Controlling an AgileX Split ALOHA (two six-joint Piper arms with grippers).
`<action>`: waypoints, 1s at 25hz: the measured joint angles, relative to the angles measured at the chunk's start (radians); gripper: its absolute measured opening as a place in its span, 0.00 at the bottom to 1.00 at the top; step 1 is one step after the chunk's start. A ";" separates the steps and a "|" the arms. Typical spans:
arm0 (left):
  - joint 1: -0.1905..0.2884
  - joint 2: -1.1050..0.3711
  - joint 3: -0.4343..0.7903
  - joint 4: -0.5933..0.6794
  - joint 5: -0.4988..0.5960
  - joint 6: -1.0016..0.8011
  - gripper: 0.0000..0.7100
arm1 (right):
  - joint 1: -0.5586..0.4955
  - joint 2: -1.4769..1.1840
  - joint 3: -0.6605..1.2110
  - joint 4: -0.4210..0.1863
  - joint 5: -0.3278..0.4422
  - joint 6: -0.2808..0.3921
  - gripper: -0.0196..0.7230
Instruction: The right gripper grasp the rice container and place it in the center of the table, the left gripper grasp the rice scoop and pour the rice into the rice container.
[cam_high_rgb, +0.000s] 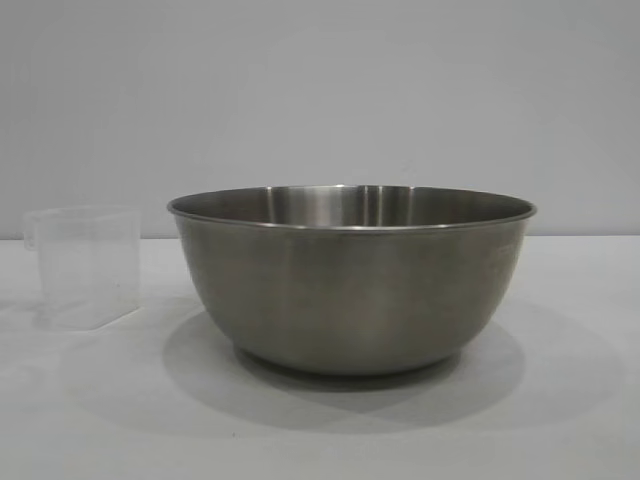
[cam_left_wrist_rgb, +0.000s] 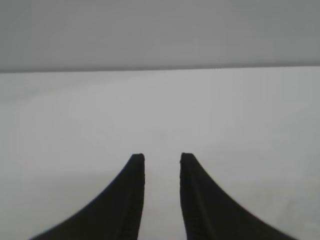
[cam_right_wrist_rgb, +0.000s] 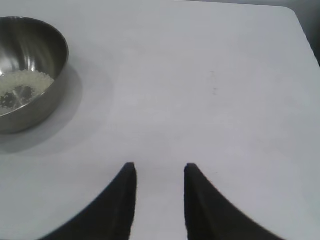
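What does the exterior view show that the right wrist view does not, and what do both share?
Only the exterior view shows the small translucent plastic measuring cup, standing upright left of the bowl and apart from it. Only the right wrist view shows the white rice grains on the bowl's bottom, and the black right gripper, open over bare table, holding nothing. Both show the large round stainless-steel bowl on the plain white table.
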 joint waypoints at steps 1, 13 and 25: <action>0.007 -0.014 -0.012 0.020 0.000 0.000 0.20 | 0.000 0.000 0.000 0.000 0.000 0.000 0.34; 0.011 -0.390 -0.082 0.169 0.249 -0.052 0.20 | 0.000 0.000 0.000 0.000 0.000 0.000 0.34; 0.011 -1.034 -0.078 0.541 0.873 -0.434 0.20 | 0.000 0.000 0.000 0.000 0.000 0.000 0.34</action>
